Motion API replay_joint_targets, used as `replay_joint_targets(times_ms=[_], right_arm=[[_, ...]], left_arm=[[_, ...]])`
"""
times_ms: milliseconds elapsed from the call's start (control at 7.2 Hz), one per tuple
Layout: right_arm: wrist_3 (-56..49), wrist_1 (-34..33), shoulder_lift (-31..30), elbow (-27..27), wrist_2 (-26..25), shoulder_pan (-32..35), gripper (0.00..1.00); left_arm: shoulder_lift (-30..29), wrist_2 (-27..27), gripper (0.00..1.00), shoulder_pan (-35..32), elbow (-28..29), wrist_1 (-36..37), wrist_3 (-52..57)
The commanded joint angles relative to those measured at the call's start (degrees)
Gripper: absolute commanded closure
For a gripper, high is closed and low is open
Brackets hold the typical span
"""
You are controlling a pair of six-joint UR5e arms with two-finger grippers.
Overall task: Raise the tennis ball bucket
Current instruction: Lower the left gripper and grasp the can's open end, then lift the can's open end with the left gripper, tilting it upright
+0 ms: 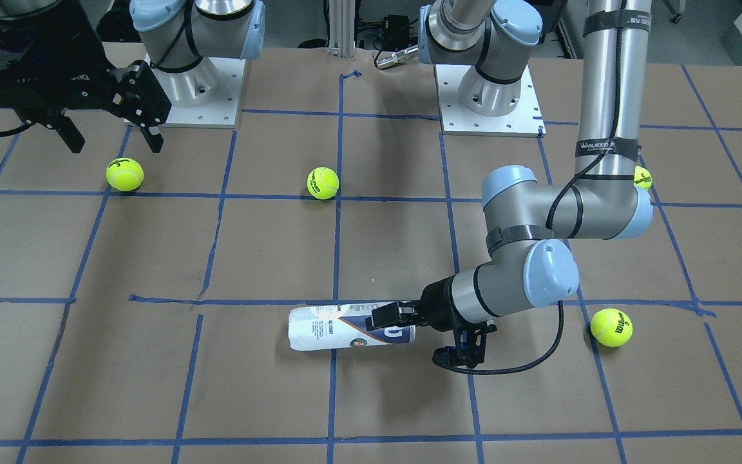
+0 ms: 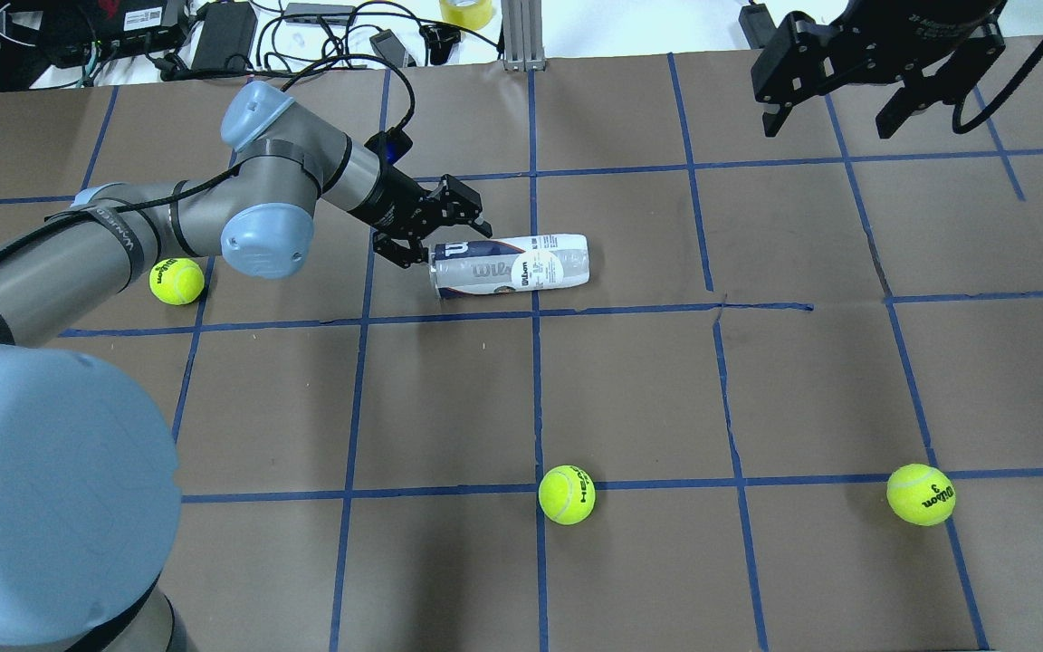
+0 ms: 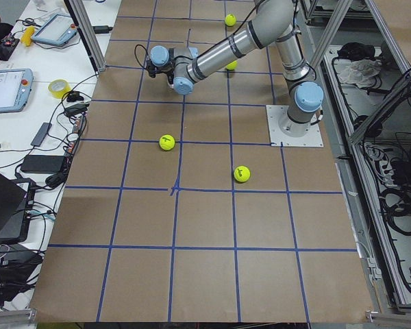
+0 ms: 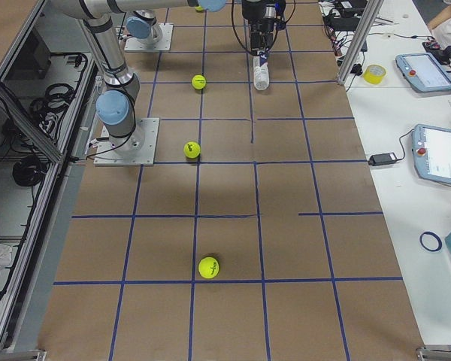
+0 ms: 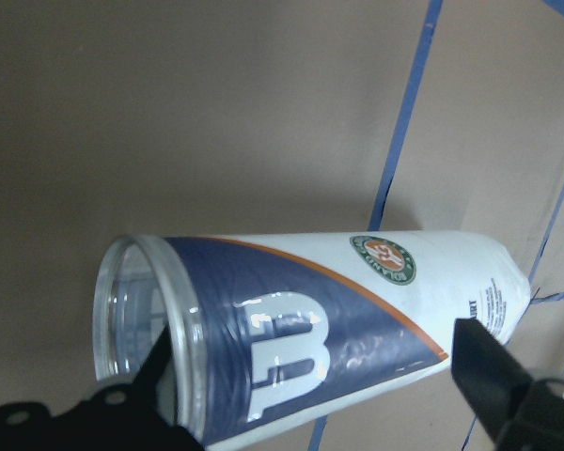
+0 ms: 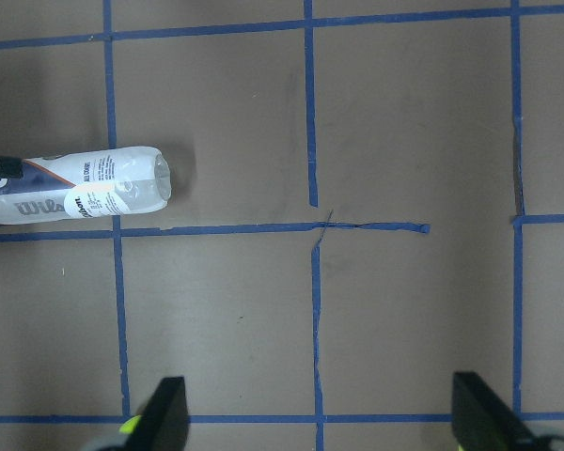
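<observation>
The left pincer is released, its two fingers spread wide and set either side of the open, rimmed end of the tennis ball bucket. Whether either finger touches the wall cannot be told. From the left wrist one finger sits in front of the rim and the other beside the label's navy part.

The bucket lies on its side on the tabletop, in the half toward the edge opposite the robot and about midway between the left and right edges. Its open mouth points to the left edge and its closed end to the right edge. It lies just beyond a line of blue tape and crosses another.

The left arm reaches out low from the left side. A tennis ball rests beside its forearm, nearer the left edge, and a second ball shows partly behind the arm in the front-facing view.

The right pincer is also released, fingers wide apart and pointing down. It hangs well above the tabletop on the right side, well apart from the bucket.

Two more balls lie nearer the robot's edge: one about midway along, one toward the right edge.
</observation>
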Motion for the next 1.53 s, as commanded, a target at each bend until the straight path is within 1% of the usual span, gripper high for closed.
replay_joint_targets(times_ms=[0, 139, 278, 417, 556, 694, 833, 972, 1111, 1250, 1389], right_arm=[[0.42, 0.0, -0.98, -0.21, -1.9, -0.01, 0.0], [0.42, 0.87, -2.12, 0.14, -2.08, 0.16, 0.0], [0.42, 1.05, -2.22, 0.06, -3.21, 0.25, 0.0], [0.42, 1.14, -2.48, 0.06, -3.22, 0.34, 0.0], [0.42, 1.05, -2.48, 0.06, -3.14, 0.34, 0.0], [0.33, 1.05, -2.31, 0.06, -2.27, 0.25, 0.0], [0.33, 1.05, -2.57, 0.06, -2.26, 0.34, 0.0], [0.33, 0.96, -2.48, 0.06, -2.26, 0.25, 0.0], [0.33, 1.05, -2.31, 0.06, -2.26, 0.25, 0.0], [0.33, 1.05, -2.31, 0.06, -2.26, 0.25, 0.0], [0.33, 1.05, -2.31, 0.06, -2.26, 0.25, 0.0]], left_arm=[[0.09, 0.2, 1.0, -0.27, 0.56, 0.32, -3.8], [0.78, 0.46, 1.0, -0.19, 1.0, 0.41, -8.09], [2.01, 6.04, 1.0, -0.45, 2.91, 0.58, -12.05], [2.81, 8.01, 1.0, -0.45, 6.94, -0.98, -15.39], [3.51, 8.2, 1.0, -0.45, 11.33, -3.78, -20.73], [4.04, 11.77, 1.0, -0.45, 16.42, -7.55, -21.92], [4.13, 17.72, 1.0, -0.45, 21.17, -10.03, -19.84], [4.31, 20.74, 1.0, -0.45, 23.13, -10.66, -15.64], [4.31, 25.73, 1.0, -1.67, 23.32, -9.45, -8.03], [4.05, 35.44, 1.0, -4.9, 23.06, -8.31, -1.08], [3.26, 37.97, 1.0, -7.98, 22.71, -7.16, 1.42]])
